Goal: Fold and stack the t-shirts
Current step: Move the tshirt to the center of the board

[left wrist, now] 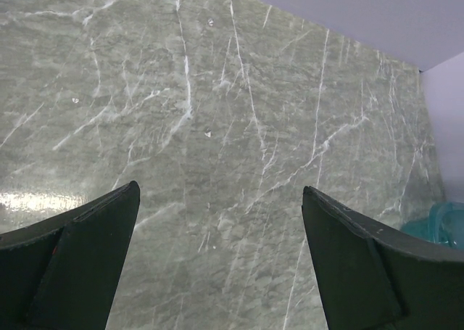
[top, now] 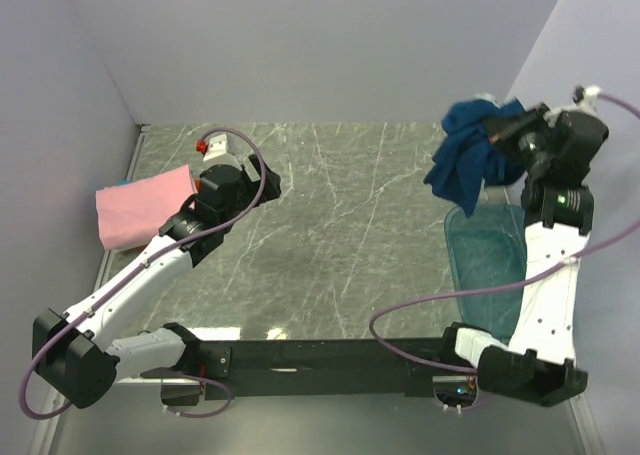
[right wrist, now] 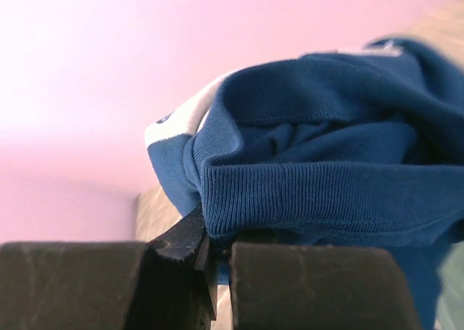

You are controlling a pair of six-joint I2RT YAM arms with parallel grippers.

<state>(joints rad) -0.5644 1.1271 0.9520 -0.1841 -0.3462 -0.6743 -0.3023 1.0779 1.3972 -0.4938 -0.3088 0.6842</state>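
Upper right, the right pincer (right wrist: 217, 256) clamps the blue shirt (top: 468, 160), hanging long-axis down above the teal tub (top: 492, 260). The left pincer (left wrist: 221, 191) gapes empty over the bench (left wrist: 217, 91); pink shirt (top: 140, 207) lies flat at left.

Note your left arm (top: 140, 271) and right arm (top: 546, 275): white links, black joints, purple cables (top: 450, 296); black wedge fingers (left wrist: 72, 272).
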